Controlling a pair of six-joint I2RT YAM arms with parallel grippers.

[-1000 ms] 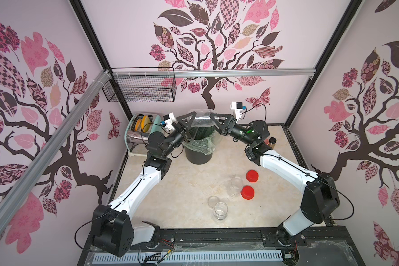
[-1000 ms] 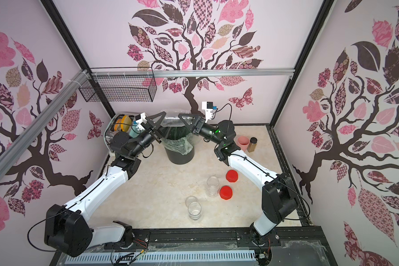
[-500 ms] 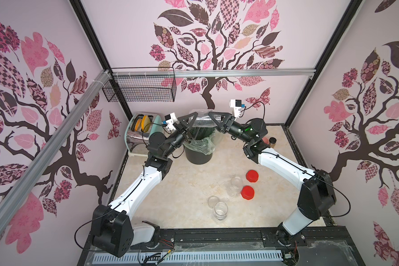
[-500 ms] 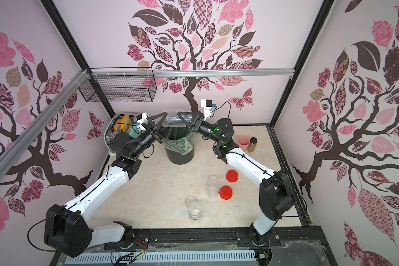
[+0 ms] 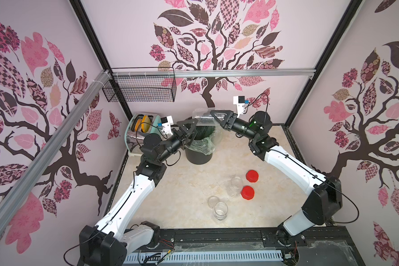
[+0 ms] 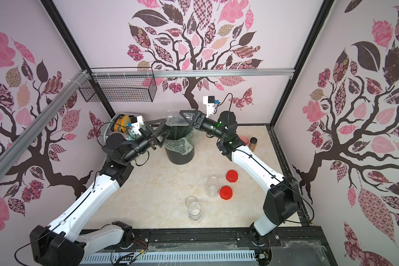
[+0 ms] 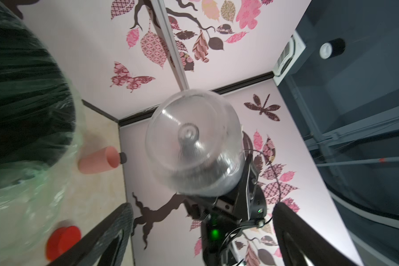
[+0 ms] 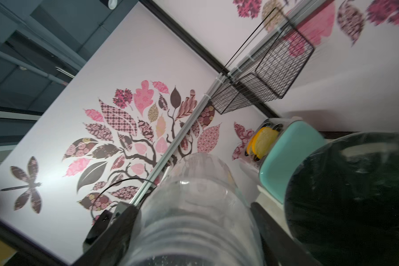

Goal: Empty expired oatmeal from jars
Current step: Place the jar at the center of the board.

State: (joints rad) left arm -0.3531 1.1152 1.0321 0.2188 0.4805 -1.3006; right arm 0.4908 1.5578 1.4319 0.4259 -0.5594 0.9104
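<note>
The clear round jar (image 5: 202,115) my right hand (image 5: 213,117) is clamping over the black bin (image 5: 198,156) is looking empty, like the two jars (image 5: 236,186) on the worktop (image 5: 182,184). My left hand (image 5: 194,129) is gaping, holding nothing.

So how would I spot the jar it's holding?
Find the black bin with the green liner. Above its rim, the right end effector grips a clear jar lying sideways. The other two jars stand upright by the red lids.

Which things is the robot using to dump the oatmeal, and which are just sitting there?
For the job: held jar, middle jar, front jar, far red lid, near red lid, clear lid, bin.

Just lying about: toaster, basket, cup, bottle.
</note>
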